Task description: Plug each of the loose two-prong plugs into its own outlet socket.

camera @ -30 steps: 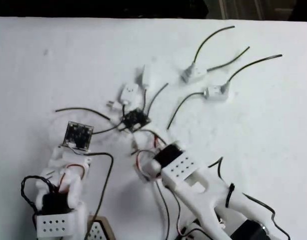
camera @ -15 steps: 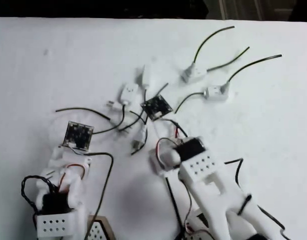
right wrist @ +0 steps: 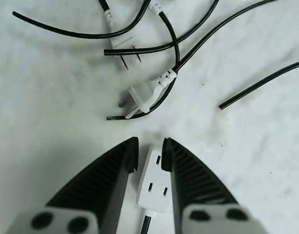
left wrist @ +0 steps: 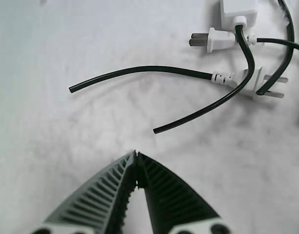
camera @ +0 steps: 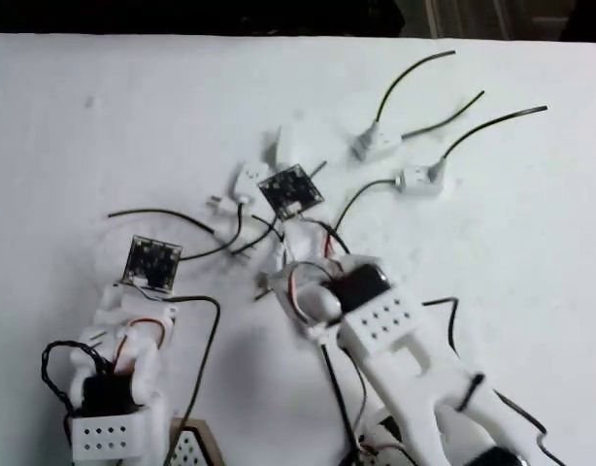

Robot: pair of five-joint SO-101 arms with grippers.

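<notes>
While right gripper (right wrist: 149,143) hovered above white plastic outlet socket block (right wrist: 154,187), slightly open, white two-prong plug on black cord (right wrist: 142,96) lay just ahead on white bench (right wrist: 52,97), prongs turned sideways from socket. Risk judged: socket nudging unanchored plug away; crossed cords snagging. Left gripper (left wrist: 136,155) closed, empty.

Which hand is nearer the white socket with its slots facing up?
Right. The right hand has the socket below its fingers; the left hand is shut over bare table, well away.
</notes>
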